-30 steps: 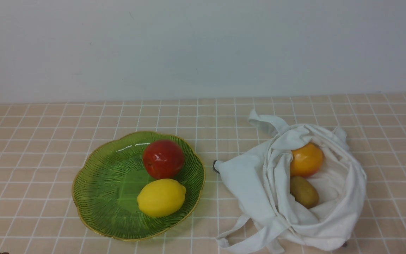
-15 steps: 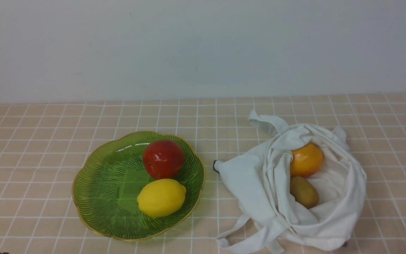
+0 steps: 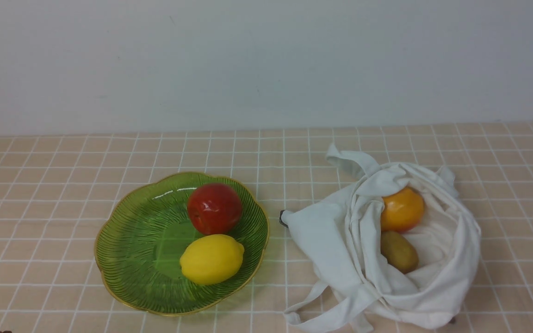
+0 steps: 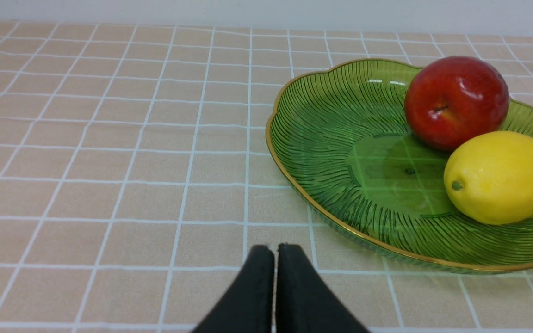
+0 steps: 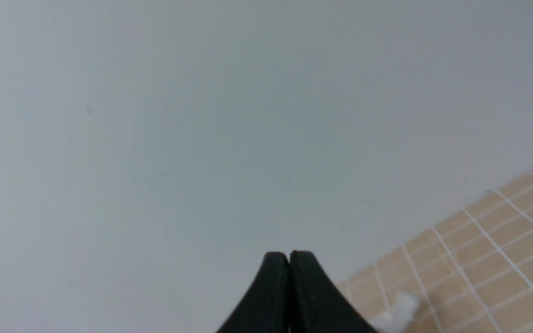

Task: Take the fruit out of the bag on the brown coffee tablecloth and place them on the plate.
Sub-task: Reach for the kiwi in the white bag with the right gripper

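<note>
Pale wall (image 3: pixel 266 60) behind, peach-brown gridded tablecloth (image 3: pixel 40 208) below. Right of the scalloped green glass plate (image 3: pixel 127 240) slumps the white cloth bag (image 3: pixel 331 240), open, with the round orange fruit (image 3: pixel 403 209) and brown oval kiwi (image 3: pixel 399 252) inside. On the plate sit a red apple (image 3: pixel 214 208) and a yellow lemon (image 3: pixel 211 259). The left gripper (image 4: pixel 275 252), well short of the plate, and the right gripper (image 5: pixel 288 256) are both pinched closed, empty.

A green glass plate (image 4: pixel 326 134) with a thin gold rim sits on the peach grid-lined tablecloth (image 4: pixel 109 138). On the plate, off its centre, a red apple (image 4: pixel 456 101) lies right beside a yellow lemon (image 4: pixel 502 178). The left gripper (image 4: pixel 275 252) is well short of the plate, its fingers pressed together and empty.
</note>
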### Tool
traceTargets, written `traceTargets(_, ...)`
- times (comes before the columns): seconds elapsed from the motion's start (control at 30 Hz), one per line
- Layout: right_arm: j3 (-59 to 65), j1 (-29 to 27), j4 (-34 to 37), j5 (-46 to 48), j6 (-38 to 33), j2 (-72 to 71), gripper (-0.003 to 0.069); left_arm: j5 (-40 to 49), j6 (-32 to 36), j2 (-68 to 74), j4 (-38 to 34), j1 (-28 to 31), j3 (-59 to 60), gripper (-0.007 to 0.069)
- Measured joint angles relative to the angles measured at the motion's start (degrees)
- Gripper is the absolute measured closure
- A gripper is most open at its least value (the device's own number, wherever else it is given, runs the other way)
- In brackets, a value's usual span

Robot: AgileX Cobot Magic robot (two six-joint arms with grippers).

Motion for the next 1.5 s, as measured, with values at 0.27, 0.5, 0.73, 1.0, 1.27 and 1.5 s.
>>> traceTargets(0.27, -0.09, 0.21, 3.87, -7.05, 3.16, 0.0, 0.0673, 0.0, 0.0, 0.0, 0.0, 0.0, 0.0, 0.0632)
traceTargets(0.5, -21.92, 4.75, -6.85, 13.96, 4.6, 7.42, 0.0673, 0.0, 0.0, 0.0, 0.0, 0.0, 0.0, 0.0632)
traceTargets(0.73, -43.81, 11.98, -11.3, 45.39, -7.72, 32.41, 0.0673, 0.0, 0.0, 0.0, 0.0, 0.0, 0.0, 0.0632)
traceTargets(1.0, -59.96, 19.55, -2.96, 60.3, -23.72, 63.04, 0.0673, 0.0, 0.0, 0.0, 0.0, 0.0, 0.0, 0.0632)
traceTargets(1.27, -70.77, 23.68, -7.58, 63.55, -26.45, 86.54, 0.0669, 0.0, 0.0, 0.0, 0.0, 0.0, 0.0, 0.0632)
traceTargets(1.5, -71.62, 23.68, -12.37, 61.81, -24.03, 96.79, 0.0659, 0.0, -0.07, 0.0, 0.0, 0.0, 0.0, 0.0632)
